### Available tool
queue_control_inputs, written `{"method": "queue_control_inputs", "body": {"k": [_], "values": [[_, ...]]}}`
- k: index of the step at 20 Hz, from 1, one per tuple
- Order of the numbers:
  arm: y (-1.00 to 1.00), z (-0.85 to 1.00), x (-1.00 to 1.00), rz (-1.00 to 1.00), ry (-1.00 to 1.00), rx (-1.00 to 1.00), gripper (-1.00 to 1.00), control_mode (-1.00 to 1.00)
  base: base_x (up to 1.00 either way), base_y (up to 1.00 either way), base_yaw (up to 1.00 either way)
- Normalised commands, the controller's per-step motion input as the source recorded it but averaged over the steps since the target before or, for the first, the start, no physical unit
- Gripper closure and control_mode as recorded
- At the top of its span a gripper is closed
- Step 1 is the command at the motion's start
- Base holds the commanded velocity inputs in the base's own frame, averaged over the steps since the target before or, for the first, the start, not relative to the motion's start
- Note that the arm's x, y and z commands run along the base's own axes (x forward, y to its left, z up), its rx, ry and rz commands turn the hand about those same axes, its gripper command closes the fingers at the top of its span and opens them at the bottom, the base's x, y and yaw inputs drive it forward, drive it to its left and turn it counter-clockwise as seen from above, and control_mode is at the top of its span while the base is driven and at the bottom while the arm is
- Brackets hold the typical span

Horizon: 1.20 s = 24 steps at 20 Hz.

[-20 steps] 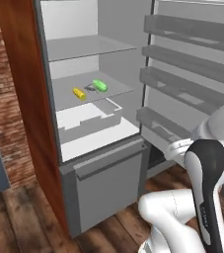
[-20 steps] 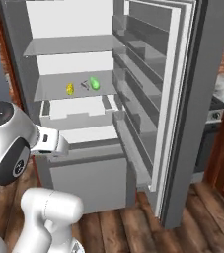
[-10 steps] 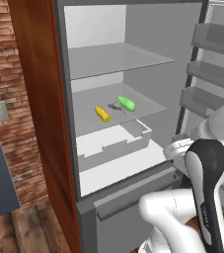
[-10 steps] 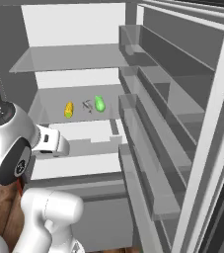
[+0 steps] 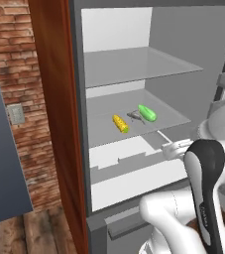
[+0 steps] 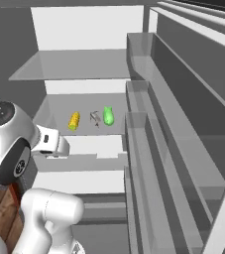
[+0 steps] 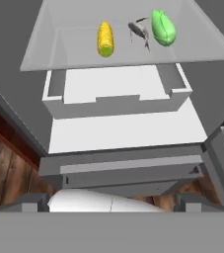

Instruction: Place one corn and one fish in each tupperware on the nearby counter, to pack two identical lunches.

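Note:
Inside the open fridge, a yellow corn cob (image 5: 120, 123) (image 6: 74, 120) (image 7: 105, 39) and a green corn cob (image 5: 147, 113) (image 6: 108, 116) (image 7: 163, 27) lie on the middle glass shelf (image 7: 59, 54). One small dark-grey fish (image 5: 134, 116) (image 6: 94, 117) (image 7: 139, 31) lies between them, close to the green cob. My gripper (image 7: 111, 205) hangs in front of and below that shelf, open, its fingertips (image 7: 30, 201) wide apart with nothing between them. The tupperware and the counter are out of view.
An upper glass shelf (image 5: 134, 64) sits above the food. Under the food shelf are a white drawer (image 7: 116, 94) and a grey bottom compartment (image 7: 123, 168). The open door's racks (image 6: 173, 129) stand on the right, with a wooden side panel (image 5: 54, 109) and a brick wall (image 5: 10, 59) on the left.
The whole picture has shifted: the base has come closer to the fridge, so the shelves and food loom larger. The cobs and fish lie as before; the gripper stays open.

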Motion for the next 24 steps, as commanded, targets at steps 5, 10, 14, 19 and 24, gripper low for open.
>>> {"method": "queue_control_inputs", "body": {"k": [5, 10, 14, 19, 24], "values": [[0.05, -0.39, 0.57, 0.16, 0.0, 0.0, -1.0, -1.0, 0.0, 0.0, 0.0], [0.19, -0.23, 0.83, 0.02, -0.02, 0.0, -1.0, -1.0, 0.0, 0.0, 0.0], [0.2, -0.16, 0.75, 0.0, 0.0, 0.0, -1.0, -1.0, 0.0, 0.0, 0.0], [0.06, -0.19, 0.67, 0.0, -0.01, 0.0, -1.0, -1.0, 0.0, 0.0, 0.0], [0.05, -0.06, 0.71, 0.0, 0.0, 0.0, -1.0, -1.0, 0.0, 0.0, 0.0]]}}
